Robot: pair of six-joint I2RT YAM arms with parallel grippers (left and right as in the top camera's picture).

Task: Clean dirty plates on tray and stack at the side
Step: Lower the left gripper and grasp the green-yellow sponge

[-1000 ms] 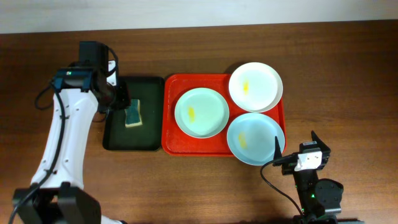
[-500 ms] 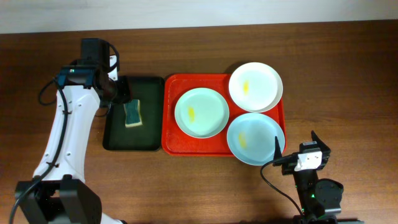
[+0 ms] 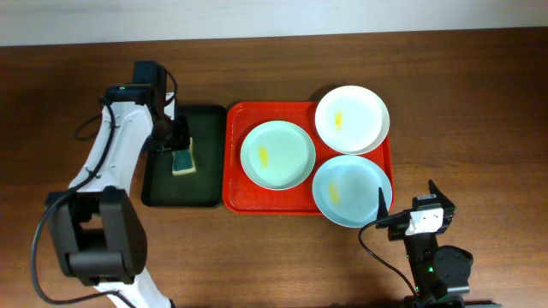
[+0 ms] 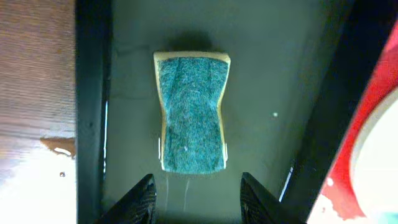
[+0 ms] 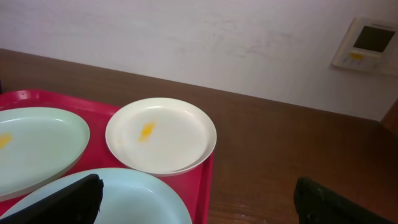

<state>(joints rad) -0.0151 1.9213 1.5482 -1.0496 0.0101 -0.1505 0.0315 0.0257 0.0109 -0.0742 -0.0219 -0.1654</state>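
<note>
Possibly the left gripper (image 4: 198, 190), jaws half-open and empty just off one end of the sponge (image 4: 191, 114), nips only that end and drops it before reaching the plates (image 3: 276, 154) on the tray (image 3: 235, 201) at 3 o'clock; the right gripper (image 5: 198, 196) gapes wide, empty.

left gripper (image 3: 177, 137) shifted right, in from the dark green tray's (image 3: 163, 195) left rim; now hanging at the far end of the sponge (image 3: 183, 158).
</note>
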